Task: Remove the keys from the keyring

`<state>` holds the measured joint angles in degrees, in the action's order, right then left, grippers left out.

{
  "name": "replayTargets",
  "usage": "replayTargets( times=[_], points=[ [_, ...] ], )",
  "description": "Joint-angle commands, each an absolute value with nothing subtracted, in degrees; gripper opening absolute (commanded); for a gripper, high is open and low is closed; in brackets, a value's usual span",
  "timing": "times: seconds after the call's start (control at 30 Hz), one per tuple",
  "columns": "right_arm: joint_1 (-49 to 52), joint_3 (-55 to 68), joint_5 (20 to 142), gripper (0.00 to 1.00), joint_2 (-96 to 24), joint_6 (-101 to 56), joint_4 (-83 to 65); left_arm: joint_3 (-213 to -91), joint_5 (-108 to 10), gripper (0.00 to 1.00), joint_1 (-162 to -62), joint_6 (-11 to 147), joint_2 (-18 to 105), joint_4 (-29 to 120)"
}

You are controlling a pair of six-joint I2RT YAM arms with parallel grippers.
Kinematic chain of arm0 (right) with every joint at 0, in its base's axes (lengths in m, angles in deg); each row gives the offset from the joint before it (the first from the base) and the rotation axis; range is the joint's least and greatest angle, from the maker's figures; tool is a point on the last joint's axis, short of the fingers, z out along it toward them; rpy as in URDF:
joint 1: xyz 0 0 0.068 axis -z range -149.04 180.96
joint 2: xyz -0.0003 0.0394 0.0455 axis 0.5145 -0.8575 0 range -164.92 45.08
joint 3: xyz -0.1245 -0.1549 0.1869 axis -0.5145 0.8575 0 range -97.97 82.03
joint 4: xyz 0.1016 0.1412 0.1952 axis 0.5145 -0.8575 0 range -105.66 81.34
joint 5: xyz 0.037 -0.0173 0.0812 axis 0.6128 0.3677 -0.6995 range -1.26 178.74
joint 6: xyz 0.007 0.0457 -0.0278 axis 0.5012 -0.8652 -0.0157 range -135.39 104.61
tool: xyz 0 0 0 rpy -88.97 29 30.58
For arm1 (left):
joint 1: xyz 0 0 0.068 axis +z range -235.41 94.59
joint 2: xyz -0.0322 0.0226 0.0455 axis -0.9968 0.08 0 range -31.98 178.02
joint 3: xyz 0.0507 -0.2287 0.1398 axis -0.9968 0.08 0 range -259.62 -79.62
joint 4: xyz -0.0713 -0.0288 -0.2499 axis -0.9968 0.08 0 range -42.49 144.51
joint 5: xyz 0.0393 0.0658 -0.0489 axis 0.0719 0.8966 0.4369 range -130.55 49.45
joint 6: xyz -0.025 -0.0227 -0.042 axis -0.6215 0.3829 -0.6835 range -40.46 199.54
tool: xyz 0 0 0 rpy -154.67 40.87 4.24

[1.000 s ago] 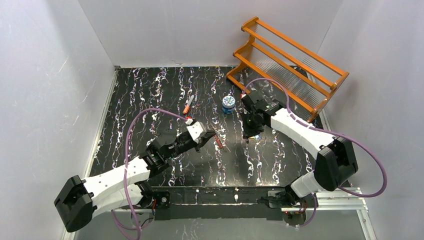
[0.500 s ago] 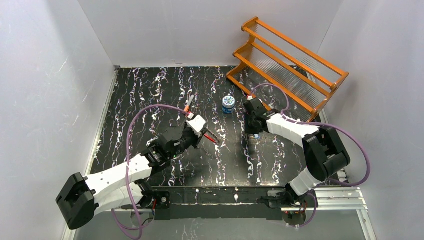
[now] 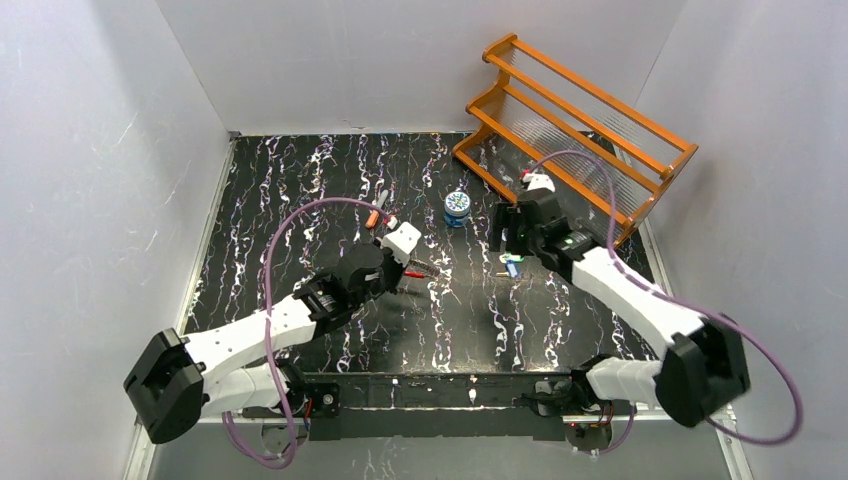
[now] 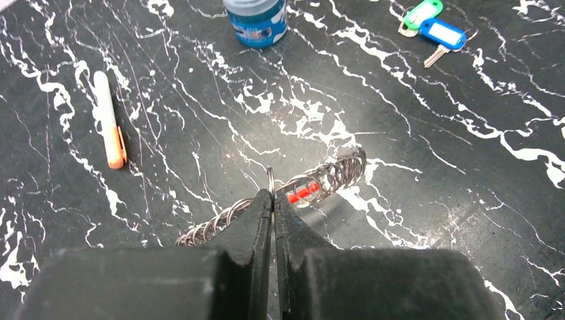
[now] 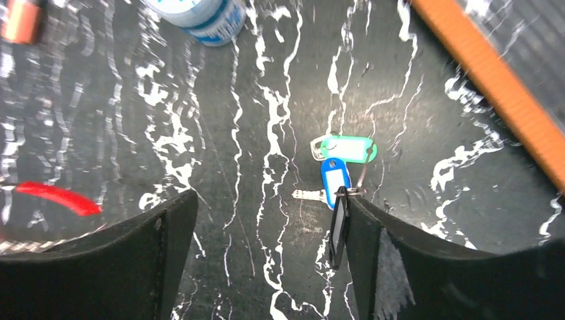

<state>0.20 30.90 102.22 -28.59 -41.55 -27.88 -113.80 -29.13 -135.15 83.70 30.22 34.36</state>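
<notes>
The keyring [image 4: 333, 175] is a silvery coiled wire with a short red section [image 4: 303, 193]. My left gripper [image 4: 273, 195] is shut on one loop of it, well above the table. In the top view the left gripper [image 3: 405, 270] sits mid-table with the red bit [image 3: 414, 273] at its tip. Two keys lie on the table, one with a green tag [image 5: 346, 148] and one with a blue tag [image 5: 335, 177]; the pair of keys [image 3: 510, 266] also shows in the top view. My right gripper [image 5: 270, 200] hangs open above them. A dark tag [image 5: 338, 227] stands on edge against its right finger's inner face.
A small round blue tin [image 3: 457, 207] stands behind the keys. An orange marker [image 3: 375, 215] lies to the left of it. An orange wooden rack [image 3: 575, 130] fills the back right corner, close behind the right arm. White walls enclose the table.
My right gripper has gone from shut to open and drawn back to the right; the tagged keys now lie below it. My left gripper has shifted slightly back with the keyring.
</notes>
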Motion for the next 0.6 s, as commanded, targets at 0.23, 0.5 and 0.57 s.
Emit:
replayTargets(
  times=[0.23,0.5,0.57],
  points=[
    [0.29,33.65,91.72,0.89,-15.85,-36.48,-26.60,-118.75,-26.67,0.00,-133.96,80.24,33.23,39.79],
    [0.29,33.85,92.31,0.91,-20.65,-37.99,-26.88,-120.11,-25.44,0.00,-133.36,78.40,35.50,42.77],
    [0.31,33.08,94.32,0.92,-20.16,-37.98,-28.24,-121.07,-25.79,0.00,-132.76,77.47,36.85,43.90]
  ],
)
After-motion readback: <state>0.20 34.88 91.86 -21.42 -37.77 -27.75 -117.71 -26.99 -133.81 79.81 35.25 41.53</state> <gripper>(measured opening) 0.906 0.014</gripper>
